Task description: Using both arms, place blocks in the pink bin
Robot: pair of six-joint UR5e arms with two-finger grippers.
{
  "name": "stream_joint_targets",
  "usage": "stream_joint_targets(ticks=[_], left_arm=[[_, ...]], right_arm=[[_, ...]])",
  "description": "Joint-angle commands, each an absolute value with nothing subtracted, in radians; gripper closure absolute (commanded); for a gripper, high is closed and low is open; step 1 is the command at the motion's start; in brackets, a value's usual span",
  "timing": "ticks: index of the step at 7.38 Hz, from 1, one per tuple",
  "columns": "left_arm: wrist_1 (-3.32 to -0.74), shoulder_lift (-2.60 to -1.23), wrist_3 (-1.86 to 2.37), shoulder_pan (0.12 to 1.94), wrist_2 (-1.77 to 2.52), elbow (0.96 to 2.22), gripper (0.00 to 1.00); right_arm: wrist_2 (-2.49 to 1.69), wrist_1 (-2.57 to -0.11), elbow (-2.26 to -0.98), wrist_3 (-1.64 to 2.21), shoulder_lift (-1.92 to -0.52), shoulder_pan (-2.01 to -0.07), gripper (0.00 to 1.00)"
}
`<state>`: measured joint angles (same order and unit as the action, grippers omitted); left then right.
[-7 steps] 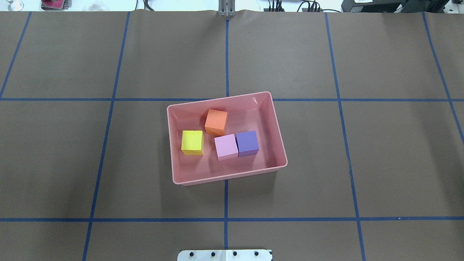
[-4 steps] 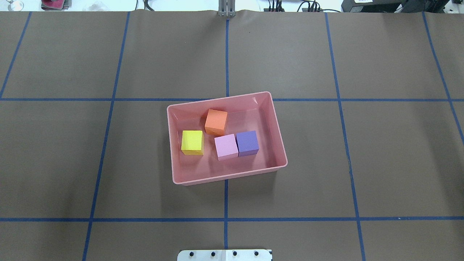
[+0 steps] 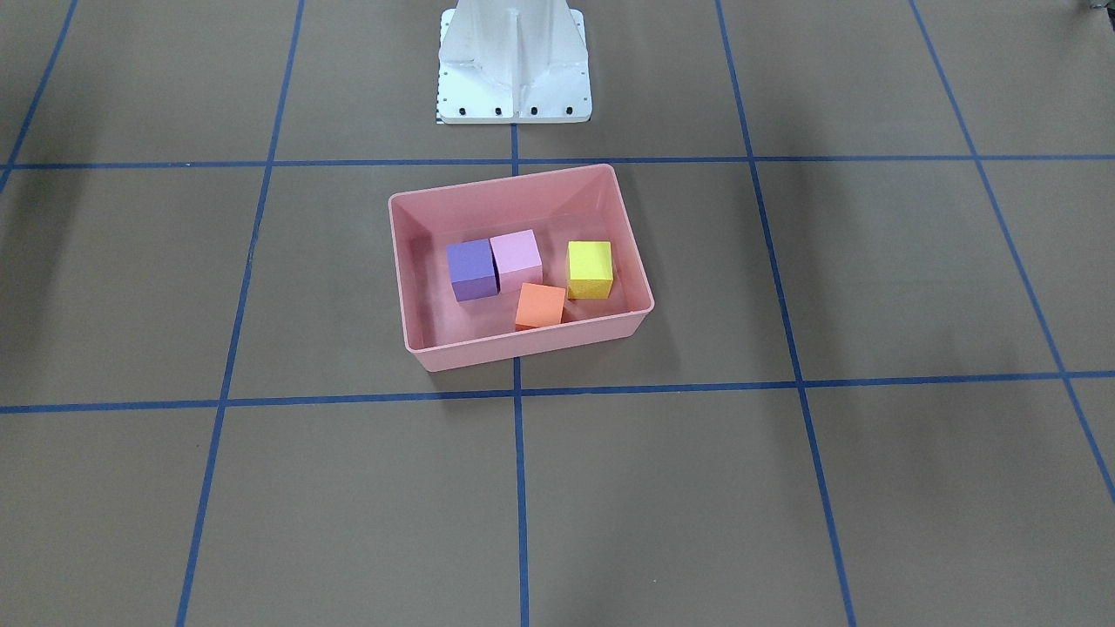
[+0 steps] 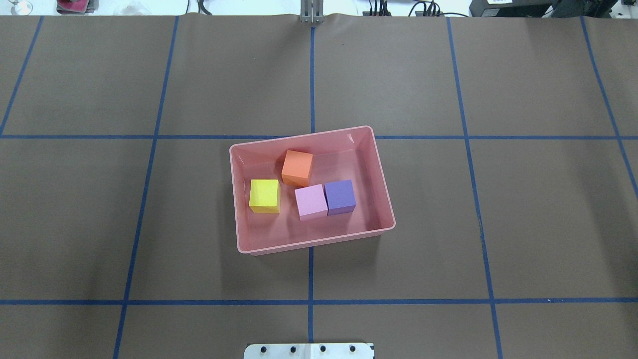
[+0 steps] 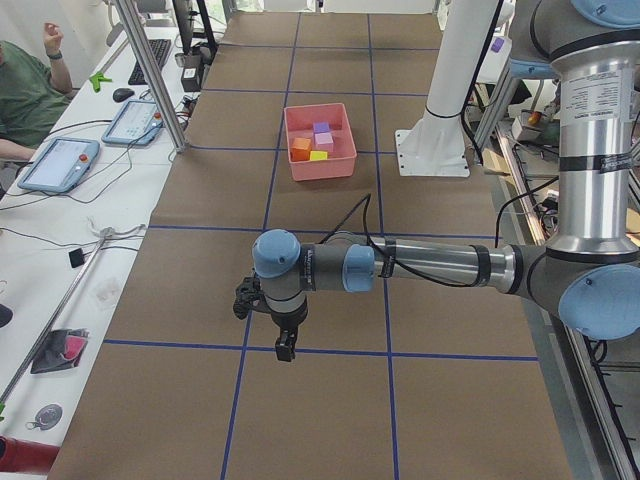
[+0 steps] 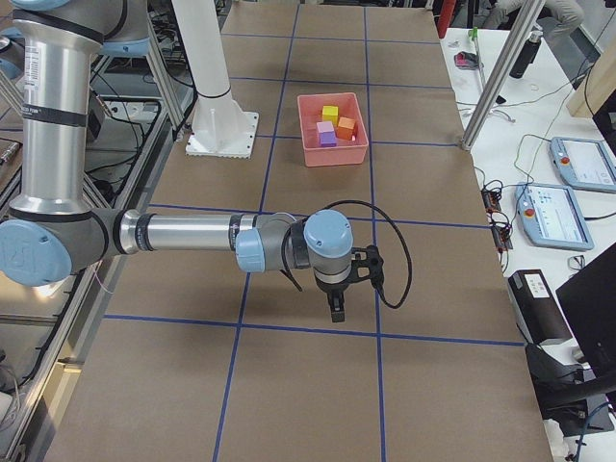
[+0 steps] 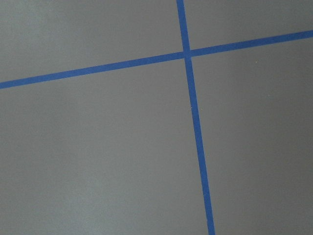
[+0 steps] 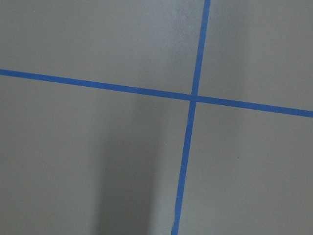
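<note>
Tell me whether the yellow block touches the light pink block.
No, the overhead view shows bare pink bin floor between the yellow block and the light pink block.

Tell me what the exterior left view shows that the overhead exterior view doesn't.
Only exterior left: the left arm, its left gripper pointing down well away from the pink bin, and a seated operator. Only overhead: the light pink block touching the purple block. Both: the pink bin holding all four blocks.
</note>
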<state>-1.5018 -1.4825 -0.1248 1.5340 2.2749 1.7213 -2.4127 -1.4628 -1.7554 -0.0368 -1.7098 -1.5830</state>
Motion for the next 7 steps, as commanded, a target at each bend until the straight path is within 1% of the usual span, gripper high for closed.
stream_joint_targets(ticks=[1, 7], left_arm=[[-1.502, -1.486, -0.123, 1.534, 2.275, 1.718, 0.0], [-1.502, -1.485, -0.127, 1.536, 2.275, 1.72, 0.0]], right_arm=[[-2.41, -1.462, -1.761, -0.037, -1.71, -1.583, 0.0], [-2.402, -1.462, -1.758, -0.037, -1.701, -1.583, 0.0]])
